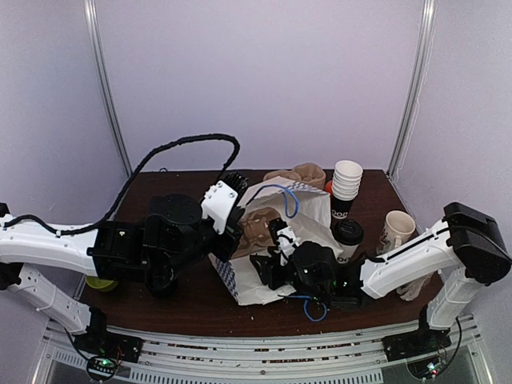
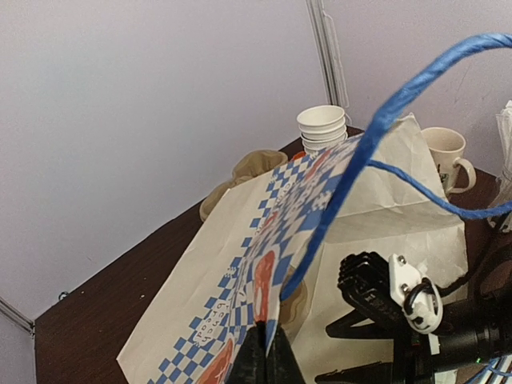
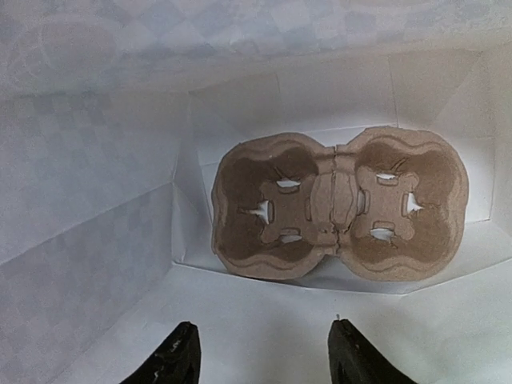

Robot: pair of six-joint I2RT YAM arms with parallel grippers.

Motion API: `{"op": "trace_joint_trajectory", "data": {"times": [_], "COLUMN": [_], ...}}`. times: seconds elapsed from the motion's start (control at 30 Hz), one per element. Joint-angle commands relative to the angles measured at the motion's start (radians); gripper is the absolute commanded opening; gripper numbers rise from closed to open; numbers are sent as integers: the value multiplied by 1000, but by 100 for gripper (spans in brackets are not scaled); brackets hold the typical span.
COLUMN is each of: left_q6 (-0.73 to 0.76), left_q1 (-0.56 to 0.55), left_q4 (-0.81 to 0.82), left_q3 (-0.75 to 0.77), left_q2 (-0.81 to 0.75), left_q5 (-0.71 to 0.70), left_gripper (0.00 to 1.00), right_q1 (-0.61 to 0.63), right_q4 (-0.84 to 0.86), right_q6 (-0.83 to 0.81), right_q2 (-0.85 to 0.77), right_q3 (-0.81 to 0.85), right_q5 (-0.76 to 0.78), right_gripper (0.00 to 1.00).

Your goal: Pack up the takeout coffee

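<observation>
While the paper bag (image 2: pixel 240 264) gapes, the takeout coffee (image 1: pixel 347 234) stands on the surface (image 1: pixel 192 300) beside it.
Left pincer (image 2: pixel 264 360) clamps the bag's rim; right pincer (image 3: pixel 260 352), partly spread and empty, is inside.

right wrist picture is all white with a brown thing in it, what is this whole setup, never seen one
These are two robot arms bolted to a table, each ending in a two-finger gripper. One picture looks down from above; the other two come from cameras on the wrists. The right wrist camera looks into a paper bag: the brown thing is a cardboard cup carrier lying inside, and the right gripper is open, holding nothing. The left gripper pinches the bag's rim. Beside the bag stand the takeout coffee, a stack of cups and a mug.
</observation>
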Motion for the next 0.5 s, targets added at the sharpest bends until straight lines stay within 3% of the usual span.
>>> {"op": "trace_joint_trajectory", "data": {"times": [0.0,0.47], "left_q6": [14,-16], "left_q1": [-9,-18], "left_q4": [90,103], "left_q3": [7,19], "left_q2": [-18,6], "left_q5": [-11,75], "left_gripper": [0,0], "right_q1": [-3,-67], "right_q4": [111,169], "right_q6": [36,84], "right_q2": [14,195], "right_q3": [5,167], "right_q5": [42,85], "right_gripper": [61,65]}}
